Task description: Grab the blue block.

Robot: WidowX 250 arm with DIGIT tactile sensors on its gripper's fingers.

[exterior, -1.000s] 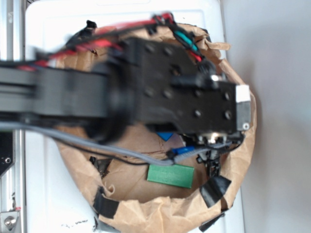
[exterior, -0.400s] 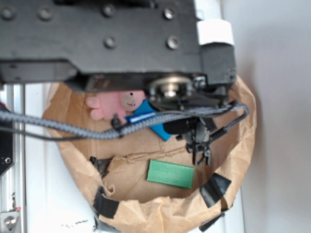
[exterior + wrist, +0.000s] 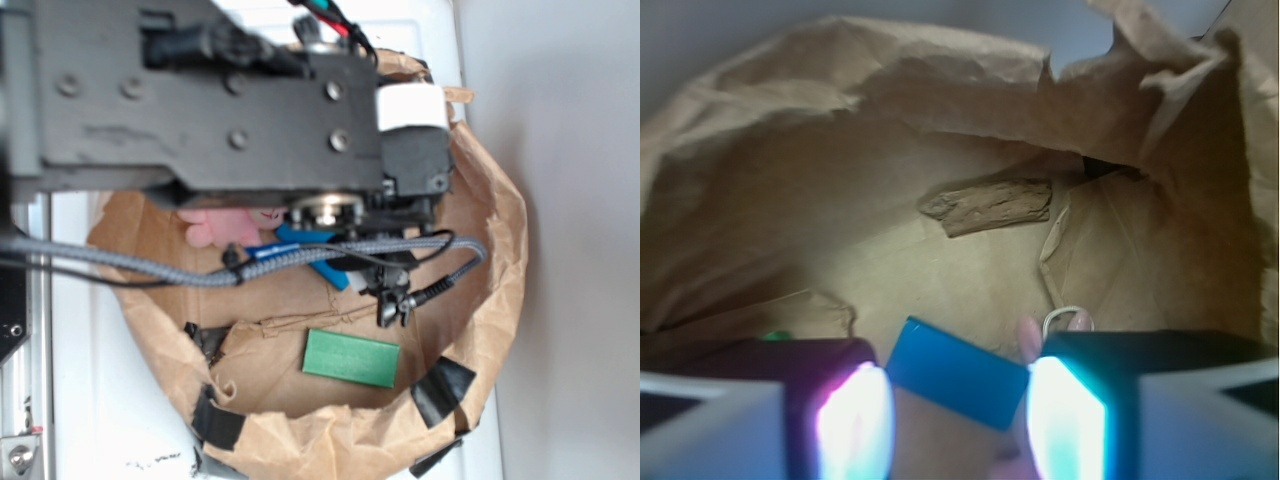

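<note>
The arm [image 3: 200, 100] has barely moved over the paper-lined bowl [image 3: 500, 250] in the last second and still covers its far half, where earlier it sat lower, over the middle. The gripper [image 3: 958, 410] is still above the blue block [image 3: 958, 372], which lies below the spread fingers [image 3: 852, 415], not yet pinched; moving down to it looks like the next move. The block rests just beside the pink bunny [image 3: 225, 225], and the green block [image 3: 351, 358] lies apart, nearer. The crumpled brown paper sits on a white table [image 3: 90, 400] by a pale wall.
</note>
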